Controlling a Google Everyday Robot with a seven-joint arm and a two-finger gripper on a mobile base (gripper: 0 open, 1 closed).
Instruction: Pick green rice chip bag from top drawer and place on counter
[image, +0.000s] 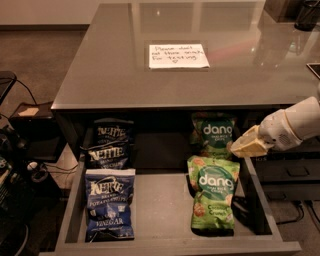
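Note:
Two green rice chip bags lie in the open top drawer (165, 210), on its right side. One lies flat at the front (215, 192). The other stands at the back (216, 134), partly under the counter (115, 65). My gripper (246, 146) reaches in from the right on a white arm. It hangs over the drawer's right wall, just right of the back bag and above the top right corner of the front bag. It holds nothing that I can see.
Three blue Kettle chip bags lie on the drawer's left side, one in front (110, 202) and two at the back (109, 142). A white handwritten note (178, 55) lies on the counter. Dark equipment and cables (20, 175) stand to the left.

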